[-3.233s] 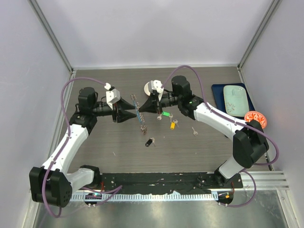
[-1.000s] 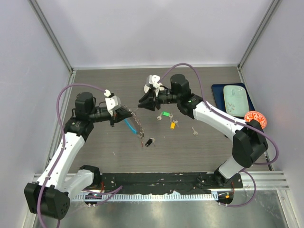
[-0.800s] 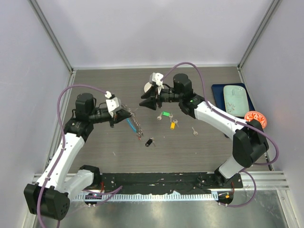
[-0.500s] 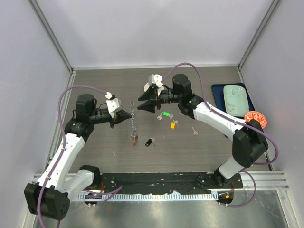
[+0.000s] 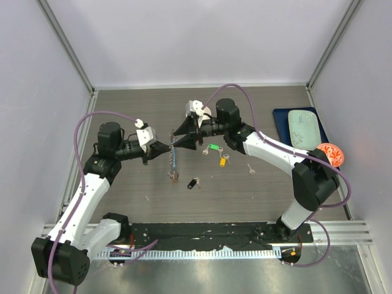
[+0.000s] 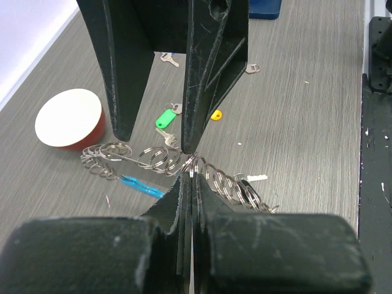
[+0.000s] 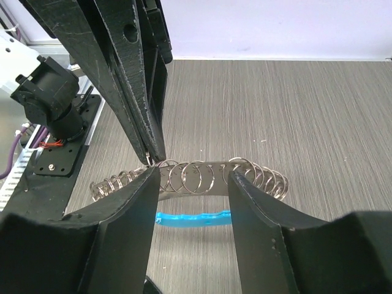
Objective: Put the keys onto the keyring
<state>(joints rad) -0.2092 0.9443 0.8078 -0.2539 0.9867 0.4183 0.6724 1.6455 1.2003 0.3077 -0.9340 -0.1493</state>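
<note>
The keyring (image 5: 173,162), a coil of thin silvery wire loops with a curved blue tag (image 7: 193,217), hangs above the table between the two arms. My left gripper (image 5: 165,147) is shut on it, pinching a loop at its fingertips (image 6: 191,174). My right gripper (image 5: 176,139) faces it from the other side, open, its two fingers (image 7: 128,208) straddling the keyring (image 7: 257,174) without touching. On the table lie loose keys: green-tagged (image 5: 213,147), yellow-tagged (image 5: 223,162), plain (image 5: 250,168) and black-tagged (image 5: 193,182).
A small bowl (image 6: 68,118), reddish outside and white inside, stands behind the keyring. At the right edge a blue tray (image 5: 280,119) carries a pale green dish (image 5: 302,128), with an orange disc (image 5: 331,152) beside it. Grey walls close in three sides.
The right gripper opened and slid left until its fingers straddle the keyring. The left gripper shifted slightly left; the keyring swung from a slant to running roughly level from front to back.
</note>
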